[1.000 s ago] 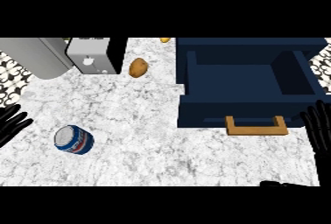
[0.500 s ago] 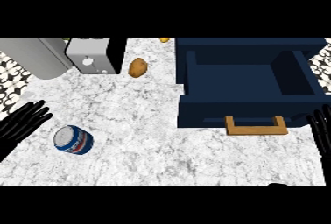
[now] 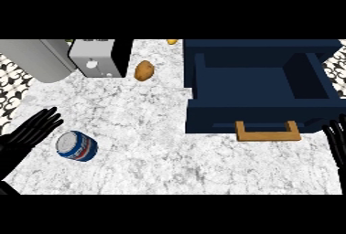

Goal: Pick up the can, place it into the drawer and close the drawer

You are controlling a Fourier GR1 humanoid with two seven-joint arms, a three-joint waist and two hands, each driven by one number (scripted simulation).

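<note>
my fingers are straight on both sides and hold nothing. my left hand (image 3: 30, 135) lies at the left edge of the marble counter (image 3: 142, 119), fingertips pointing far and right, just beside the can (image 3: 76, 146) but apart from it as far as i can see. the can lies tilted on the counter, near and left, its pale lid turned up toward me, blue body with a red and white band. my right hand (image 3: 336, 144) shows only as fingers at the right edge, near the wooden handle (image 3: 267, 132) of the dark blue drawer (image 3: 260, 112), which stands pulled open on the far right. a brown potato (image 3: 143, 71) lies far off, beside a grey appliance (image 3: 94, 57).
</note>
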